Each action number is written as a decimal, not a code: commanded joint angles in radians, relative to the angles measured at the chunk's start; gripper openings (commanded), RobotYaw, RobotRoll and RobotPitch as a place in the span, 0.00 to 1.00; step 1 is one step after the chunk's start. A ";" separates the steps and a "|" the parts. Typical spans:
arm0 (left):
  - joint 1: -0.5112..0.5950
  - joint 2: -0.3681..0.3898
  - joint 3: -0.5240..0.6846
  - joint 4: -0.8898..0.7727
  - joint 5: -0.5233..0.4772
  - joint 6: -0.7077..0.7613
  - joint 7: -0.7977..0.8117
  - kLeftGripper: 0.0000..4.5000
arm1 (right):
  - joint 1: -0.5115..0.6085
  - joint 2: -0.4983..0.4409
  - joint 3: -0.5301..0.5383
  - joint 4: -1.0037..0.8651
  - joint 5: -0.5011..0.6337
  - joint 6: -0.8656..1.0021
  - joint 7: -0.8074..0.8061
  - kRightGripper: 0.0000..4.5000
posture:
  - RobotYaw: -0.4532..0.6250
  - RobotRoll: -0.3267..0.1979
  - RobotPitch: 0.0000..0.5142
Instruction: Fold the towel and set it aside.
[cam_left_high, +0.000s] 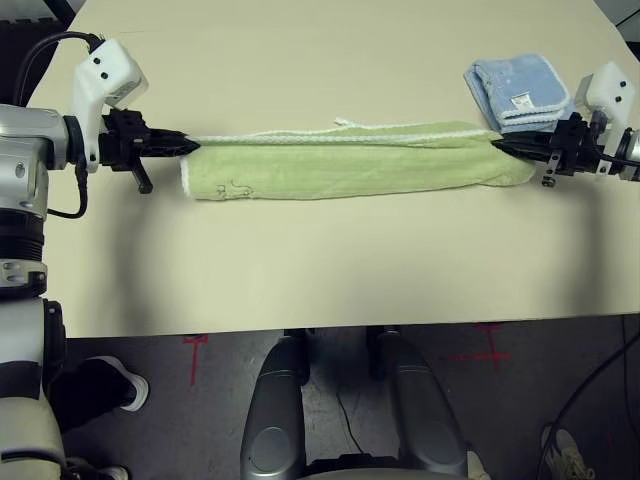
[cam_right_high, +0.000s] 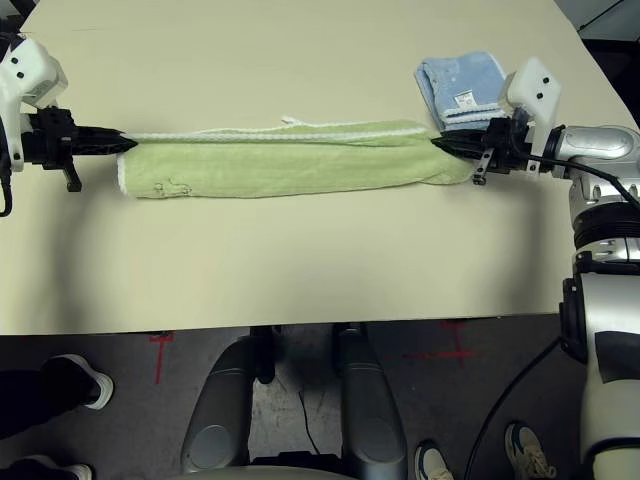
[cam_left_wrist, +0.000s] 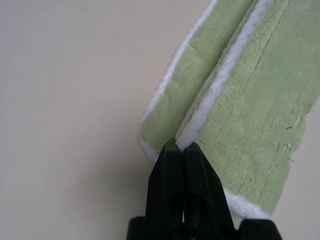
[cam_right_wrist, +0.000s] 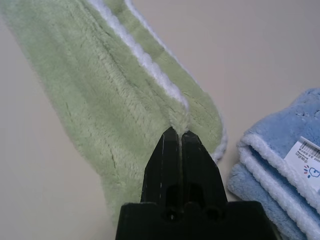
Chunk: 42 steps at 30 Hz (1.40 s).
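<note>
Left claw (cam_left_high: 190, 147): black two-fingered gripper, pinched fully together on the left end of the light green terry towel with white stitched edging (cam_left_high: 350, 165).
Right claw (cam_left_high: 500, 147): pinched together likewise on the opposite end, close beside the small light blue folded towel with a white label (cam_left_high: 518, 90).

Head views
Towel position: stretched as a long narrow band across the middle of the pale beige tabletop (cam_left_high: 320, 270), held end to end between the two claws.
Fold state: already doubled lengthwise, white edging along the far side, small dark embroidered mark (cam_left_high: 237, 187) near the left end.
Reason for the hold: likely to lay the held long edge down along the far edge, then let go.
Blue towel: just beyond the right end, apparently touching or nearly touching the green cloth; hard to tell which.

Left wrist view
Grip point: fingertips (cam_left_wrist: 172, 150) shut on the white-edged corner where two layers meet.
Likely purpose: to bring the upper layer's edge over the lower layer.

Right wrist view
Grip point: fingertips (cam_right_wrist: 171, 136) closed on bunched edging at the towel's end.
Neighbour: blue towel (cam_right_wrist: 280, 165) just beside the green end, a possible snag during the next fold.
</note>
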 joint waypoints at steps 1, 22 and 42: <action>-0.021 0.009 -0.011 0.066 0.049 -0.026 0.025 0.01 | -0.003 -0.016 -0.014 0.053 -0.038 -0.002 -0.059 0.00 | 0.41 0.62 0.65; -0.084 -0.021 -0.038 0.240 0.128 -0.140 0.096 0.01 | -0.112 0.080 0.010 0.100 -0.149 0.011 -0.259 0.00 | 0.41 0.62 0.66; -0.105 -0.006 -0.024 0.286 0.176 -0.174 0.151 1.00 | -0.141 0.074 -0.022 0.064 -0.159 0.041 -0.362 1.00 | 0.41 0.62 0.66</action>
